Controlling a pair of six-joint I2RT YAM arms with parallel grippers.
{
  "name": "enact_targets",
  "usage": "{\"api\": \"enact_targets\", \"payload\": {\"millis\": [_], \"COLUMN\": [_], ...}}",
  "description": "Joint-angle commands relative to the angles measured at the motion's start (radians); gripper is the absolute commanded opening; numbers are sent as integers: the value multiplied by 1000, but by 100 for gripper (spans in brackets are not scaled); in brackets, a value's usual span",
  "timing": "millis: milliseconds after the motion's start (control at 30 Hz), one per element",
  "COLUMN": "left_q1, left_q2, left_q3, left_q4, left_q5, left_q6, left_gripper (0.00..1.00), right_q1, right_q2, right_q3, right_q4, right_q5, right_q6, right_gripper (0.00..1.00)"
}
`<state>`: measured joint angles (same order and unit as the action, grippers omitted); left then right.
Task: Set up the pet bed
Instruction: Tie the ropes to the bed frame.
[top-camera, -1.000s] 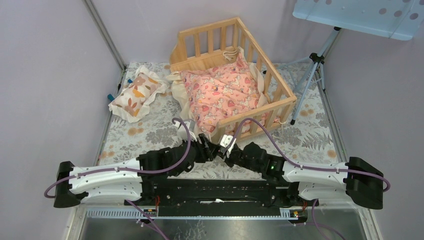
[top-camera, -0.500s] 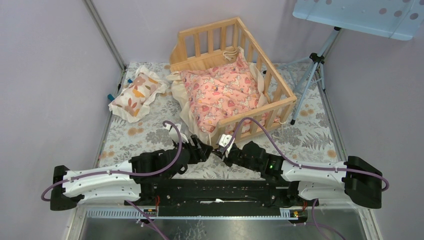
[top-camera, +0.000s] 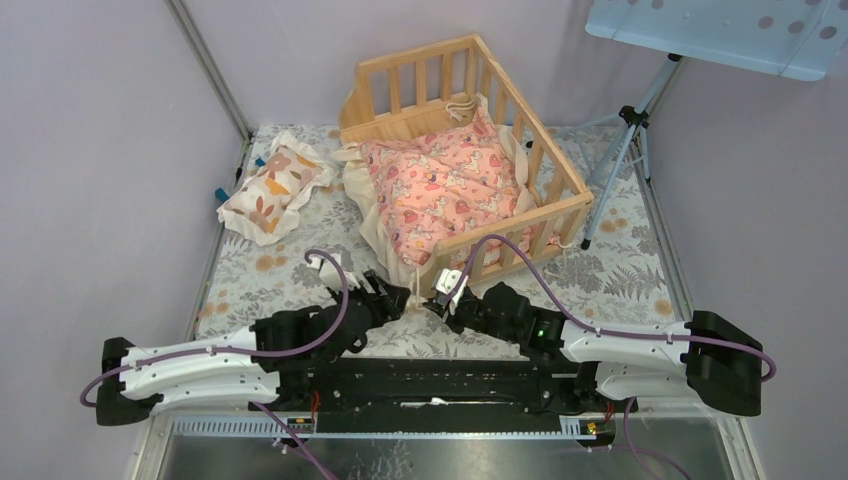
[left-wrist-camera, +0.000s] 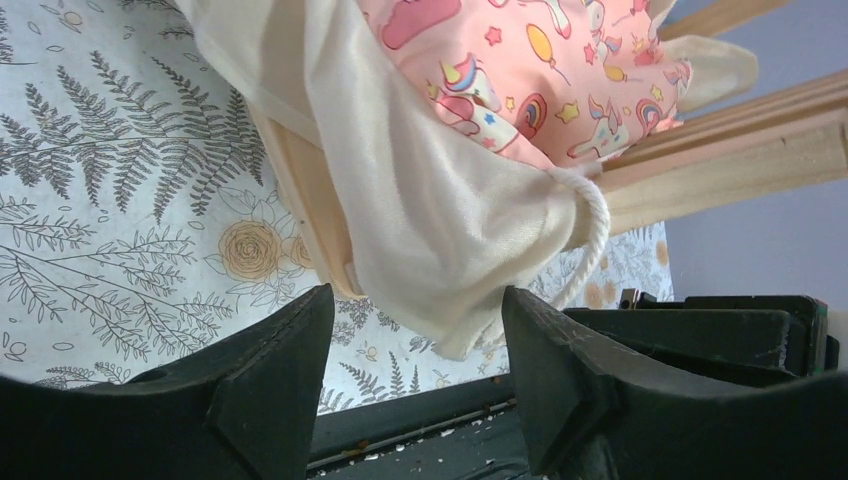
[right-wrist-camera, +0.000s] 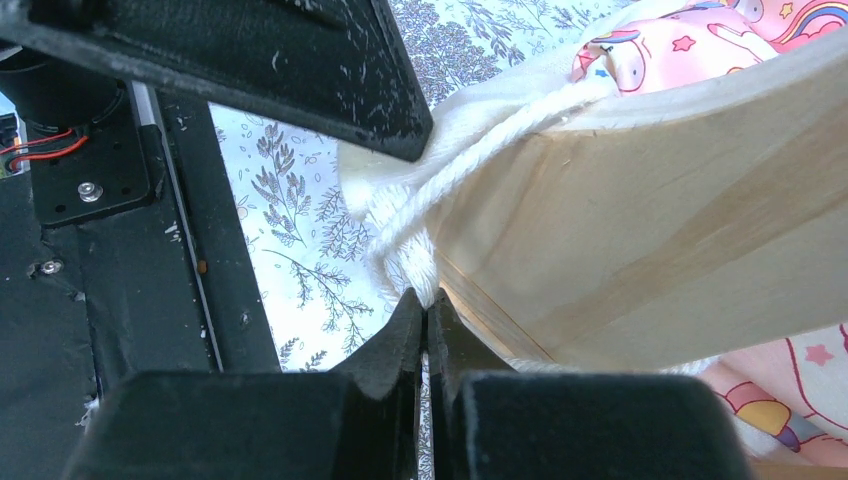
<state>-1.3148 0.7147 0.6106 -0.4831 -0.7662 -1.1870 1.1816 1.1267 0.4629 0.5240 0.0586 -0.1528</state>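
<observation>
The pet bed (top-camera: 512, 236), a light wood frame with slatted rails, stands at the back centre. A pink patterned cushion (top-camera: 450, 185) with a cream ruffle lies in it, spilling over the open left side. My left gripper (top-camera: 393, 298) is open just short of the bed's near corner. In the left wrist view the cream ruffle (left-wrist-camera: 420, 220) and its white cord (left-wrist-camera: 597, 228) hang just beyond the left gripper (left-wrist-camera: 417, 305), untouched. My right gripper (top-camera: 437, 300) is at the same corner. Its tips (right-wrist-camera: 425, 300) are shut on the white cord (right-wrist-camera: 480, 145) beside the wooden rail (right-wrist-camera: 650, 230).
A small cream pillow with orange leaf prints (top-camera: 275, 185) lies on the floral table cover at the left. A tripod (top-camera: 625, 130) carrying a light blue panel (top-camera: 720, 30) stands right of the bed. Purple walls close in both sides.
My left arm has drawn back toward the near left, and its jaws have spread wider and come away from the cushion's ruffle. The right gripper has stayed put, shut.
</observation>
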Motion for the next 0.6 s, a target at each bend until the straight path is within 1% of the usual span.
{"api": "enact_targets", "payload": {"millis": [0,100,233,367,500,567], "left_q1": [-3,-1,5,19,59,97], "left_q2": [-55,-78,-50,-28,-16,-11], "left_q3": [-32,-63,-63,-81,-92,-97], "left_q4": [41,120,124,171,186,198], "left_q5": [-81,-82,-84,-73,-52,-19], "left_q6": [-41,4,-8,-5,-31,-37], "left_gripper": [64,62,60,57,55,52], "right_q1": [-8,-8,-8,-8,-8,-8], "right_q2": [-2,-3,-5,-4,-11,-14], "right_q3": [43,41,41,40,36,33], "right_q4": [45,44,41,40,38,38], "right_q5": [-15,-14,-13,-12,-12,-11], "right_q6": [1,2,2,4,5,7], "right_gripper": [0,0,0,0,0,0]}}
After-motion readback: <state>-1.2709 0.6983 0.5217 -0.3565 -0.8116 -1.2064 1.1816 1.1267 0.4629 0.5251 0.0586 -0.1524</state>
